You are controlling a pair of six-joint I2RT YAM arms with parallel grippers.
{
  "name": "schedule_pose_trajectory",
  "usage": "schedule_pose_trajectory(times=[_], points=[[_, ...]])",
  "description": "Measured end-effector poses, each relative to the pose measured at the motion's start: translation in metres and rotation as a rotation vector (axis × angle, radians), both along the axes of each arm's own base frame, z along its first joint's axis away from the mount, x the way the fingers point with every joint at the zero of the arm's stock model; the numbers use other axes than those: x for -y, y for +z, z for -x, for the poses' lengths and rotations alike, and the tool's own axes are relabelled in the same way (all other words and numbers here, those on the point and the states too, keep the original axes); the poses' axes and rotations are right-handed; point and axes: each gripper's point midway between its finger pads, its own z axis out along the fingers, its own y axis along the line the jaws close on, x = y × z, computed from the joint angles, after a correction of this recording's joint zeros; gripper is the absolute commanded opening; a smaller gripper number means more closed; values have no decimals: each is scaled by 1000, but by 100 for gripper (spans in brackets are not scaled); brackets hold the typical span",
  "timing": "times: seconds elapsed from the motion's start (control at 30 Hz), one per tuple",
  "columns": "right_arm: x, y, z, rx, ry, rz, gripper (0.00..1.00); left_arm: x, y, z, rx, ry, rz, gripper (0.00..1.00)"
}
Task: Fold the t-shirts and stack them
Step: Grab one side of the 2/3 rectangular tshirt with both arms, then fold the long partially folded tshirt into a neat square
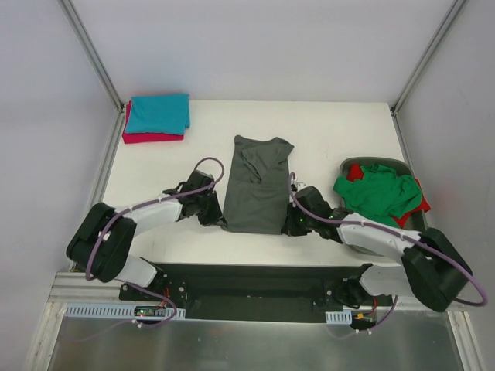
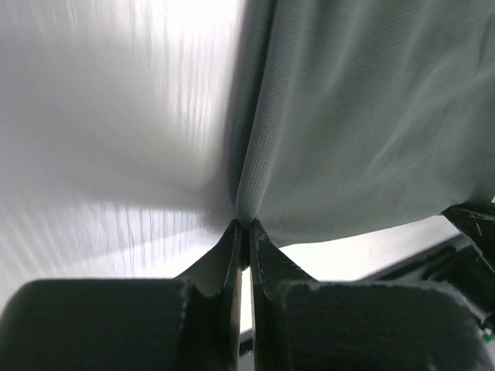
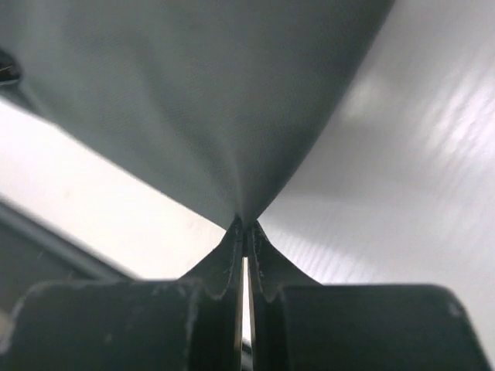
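A grey t-shirt (image 1: 257,184) lies lengthwise in the middle of the white table, its sides folded in. My left gripper (image 1: 219,220) is shut on its near left corner; in the left wrist view the fingertips pinch the grey cloth (image 2: 348,116). My right gripper (image 1: 288,225) is shut on its near right corner; the right wrist view shows the cloth (image 3: 201,100) pinched between the tips. A folded stack, a teal shirt (image 1: 158,113) on a red one (image 1: 151,137), sits at the back left. A crumpled green shirt (image 1: 379,193) lies over a red one (image 1: 424,205) in a bin.
The grey bin (image 1: 387,164) stands at the right edge of the table. Metal frame posts (image 1: 93,54) rise at the back corners. The arm bases are mounted on a dark rail (image 1: 255,282) along the near edge.
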Motion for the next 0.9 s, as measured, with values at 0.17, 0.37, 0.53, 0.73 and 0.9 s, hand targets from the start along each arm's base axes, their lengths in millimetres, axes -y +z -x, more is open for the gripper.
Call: schedule_pose_trajectory(times=[0.17,0.37,0.53,0.73,0.9], points=[[-18,36,53,-42,152,-144,1,-12,16,40,-4,-30,30,0],[-29,81,120,-176,350,-285,1,-24,71,69,116,-47,115,0],[-39,119,158,-284,473,-431,1,-32,115,83,209,-49,168,0],[-48,151,184,-360,568,-540,1,-43,139,98,212,-45,161,0],[-52,165,192,-375,595,-585,1,-55,148,102,231,-20,121,0]])
